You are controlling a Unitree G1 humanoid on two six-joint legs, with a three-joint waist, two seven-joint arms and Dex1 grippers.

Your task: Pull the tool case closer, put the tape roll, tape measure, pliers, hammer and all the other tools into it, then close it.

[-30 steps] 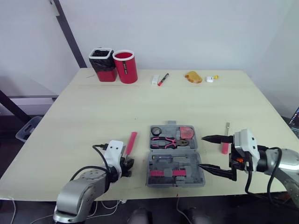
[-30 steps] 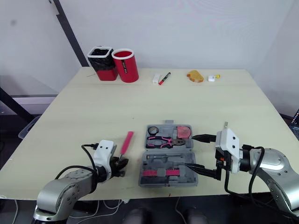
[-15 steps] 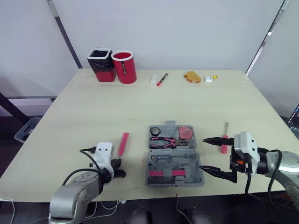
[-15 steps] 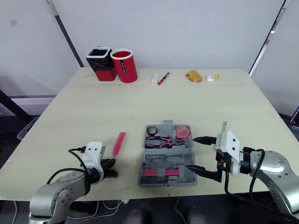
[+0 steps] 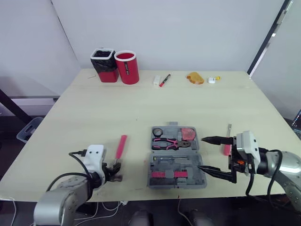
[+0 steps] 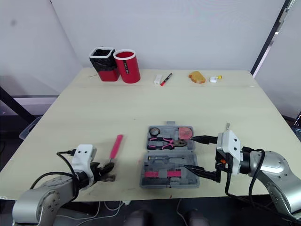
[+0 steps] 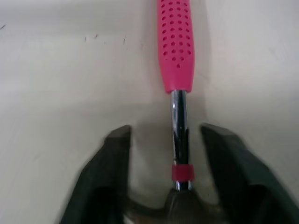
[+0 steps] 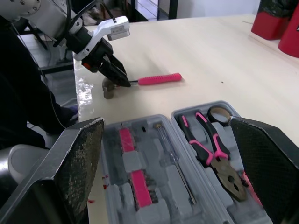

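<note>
The open case [image 5: 155, 181] lies near the front edge of the surface [image 5: 141, 103], about midway across, with the tape roll [image 5: 157, 132], pliers [image 5: 165, 143] and tape measure [image 5: 187, 133] in its far half. The hammer [image 5: 121, 146] lies on the surface left of the case and apart from it, pink handle pointing away and head close to the front edge. The left claw [image 7: 167, 133] is open, its fingers straddling the hammer's metal shaft just above the head, with a gap on each side, gripping nothing. The right claw [image 5: 200, 153] is spread wide and empty at the case's right side, one finger by the far half and one over the near half. Just behind it a pink-handled screwdriver [image 5: 227, 145] lies on the surface, partly hidden by the upper finger. A bin [image 5: 104, 65], a red cup [image 5: 127, 67] and a marker [image 5: 163, 80] stand along the far edge, well apart from the tools. Bare surface stretches between them and the case.
</note>
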